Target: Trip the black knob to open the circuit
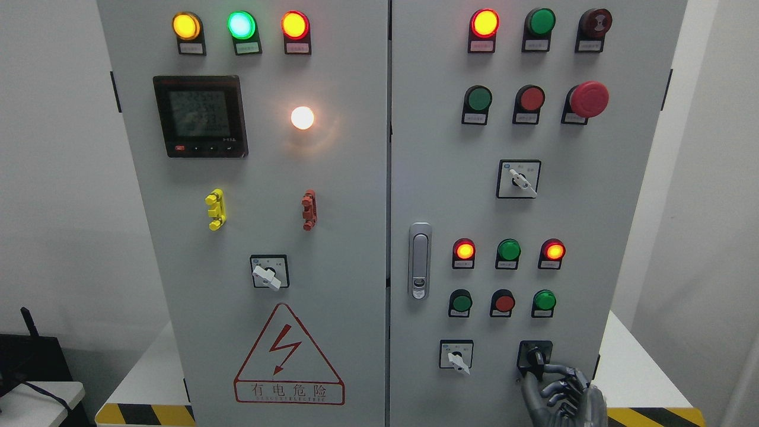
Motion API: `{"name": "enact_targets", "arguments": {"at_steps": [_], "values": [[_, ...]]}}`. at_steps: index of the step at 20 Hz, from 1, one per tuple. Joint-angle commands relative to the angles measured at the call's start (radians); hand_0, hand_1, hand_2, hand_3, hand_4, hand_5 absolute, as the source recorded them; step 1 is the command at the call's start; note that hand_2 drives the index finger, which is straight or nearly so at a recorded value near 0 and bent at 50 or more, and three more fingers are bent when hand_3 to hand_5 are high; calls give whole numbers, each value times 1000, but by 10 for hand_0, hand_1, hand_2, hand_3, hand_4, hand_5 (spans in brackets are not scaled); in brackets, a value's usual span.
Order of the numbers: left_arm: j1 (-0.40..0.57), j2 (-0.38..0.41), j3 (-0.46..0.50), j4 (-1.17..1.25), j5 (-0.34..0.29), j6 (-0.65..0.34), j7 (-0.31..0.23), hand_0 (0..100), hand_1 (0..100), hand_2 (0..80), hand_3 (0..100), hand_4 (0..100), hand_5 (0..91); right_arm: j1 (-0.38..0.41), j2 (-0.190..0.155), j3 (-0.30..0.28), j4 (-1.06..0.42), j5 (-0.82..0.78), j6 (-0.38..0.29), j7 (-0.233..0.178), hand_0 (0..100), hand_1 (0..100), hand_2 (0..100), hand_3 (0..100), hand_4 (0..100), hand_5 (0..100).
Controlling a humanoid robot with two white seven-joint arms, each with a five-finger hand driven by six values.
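Observation:
The black knob sits on a black square plate at the lower right of the right cabinet door. My right hand comes up from the bottom edge right of the middle. Its thumb and index finger close around the knob's lower end from below. The other fingers are curled beneath them. The knob's handle points roughly upward, tilted slightly left. My left arm does not show.
White selector switches and rows of lit and unlit buttons cover both doors. A red mushroom stop button sticks out at upper right. A door handle sits left of the buttons. Hazard-striped base edges run below.

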Motion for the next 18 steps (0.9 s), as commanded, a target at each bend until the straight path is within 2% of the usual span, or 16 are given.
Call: {"name": "enact_targets", "arguments": {"at_steps": [1,15,18], "values": [[-8,0,0,0,-32,1,1,120,389,0,0,0,0,-4,3,-5,1,0,1,0,399,807,469,809,878,972],[-9,0,0,0,-32,1,1,120,389,0,0,0,0,-6,3,-5,3,0,1,0,450,821,479,820,878,969],[-8,0,0,0,-32,1,1,120,389,0,0,0,0,-6,3,-5,1,0,1,0,489,828,478,821,875,966]]}}
